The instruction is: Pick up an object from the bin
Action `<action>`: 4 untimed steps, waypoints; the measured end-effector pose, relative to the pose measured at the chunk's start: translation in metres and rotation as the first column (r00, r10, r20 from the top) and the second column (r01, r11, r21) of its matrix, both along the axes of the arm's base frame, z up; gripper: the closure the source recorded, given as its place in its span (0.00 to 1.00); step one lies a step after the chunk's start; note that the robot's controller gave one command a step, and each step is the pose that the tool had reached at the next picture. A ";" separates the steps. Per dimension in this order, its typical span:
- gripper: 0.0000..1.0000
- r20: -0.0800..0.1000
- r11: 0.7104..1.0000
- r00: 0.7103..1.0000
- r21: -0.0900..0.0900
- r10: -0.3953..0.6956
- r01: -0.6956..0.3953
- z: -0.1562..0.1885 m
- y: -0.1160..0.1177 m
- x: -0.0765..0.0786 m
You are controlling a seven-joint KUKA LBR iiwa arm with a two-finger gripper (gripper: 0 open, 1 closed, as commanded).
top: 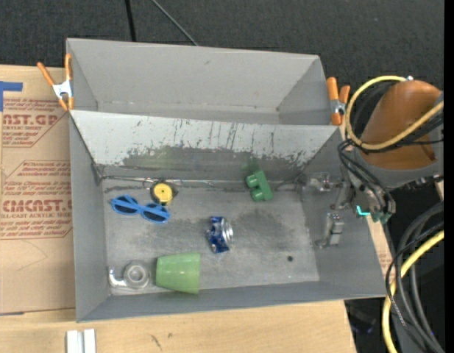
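Green block [258, 185] lay right of frame centre against the bin's [212, 87] back wall, nearest our gripper [332, 230], which hung by the right wall. Whether its jaws were released or clenched we could not tell. We judged we should centre above the block before descending.

A pale wooden tabletop [249, 328] sits at the near edge, dark floor [300, 13] beyond.

The claw [331, 234] hangs low in the grey metal bin [190, 79], just beside its right wall. Nearest it lie a dark green plastic block [258, 184] by the back wall and a crumpled blue-and-silver wrapper [219, 234] mid-floor; a tipped pale green plastic cup [177, 273] lies further left.
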State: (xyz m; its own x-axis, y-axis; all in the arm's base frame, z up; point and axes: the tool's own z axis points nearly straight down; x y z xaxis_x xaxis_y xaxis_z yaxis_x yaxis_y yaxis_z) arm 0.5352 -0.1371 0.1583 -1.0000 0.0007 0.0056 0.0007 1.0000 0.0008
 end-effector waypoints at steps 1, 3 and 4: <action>0.00 0.005 0.980 0.980 0.002 -0.199 0.199 -0.091 0.059 0.045; 0.00 0.007 0.723 0.723 0.000 -0.690 0.690 -0.047 0.132 0.054; 0.00 0.005 0.611 0.611 -0.002 -0.792 0.792 -0.090 0.134 0.039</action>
State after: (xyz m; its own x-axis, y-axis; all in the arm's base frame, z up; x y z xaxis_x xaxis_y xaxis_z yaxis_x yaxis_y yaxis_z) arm 0.5739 -0.0029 0.0688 -0.6102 0.7922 0.0002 0.7922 0.6102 -0.0009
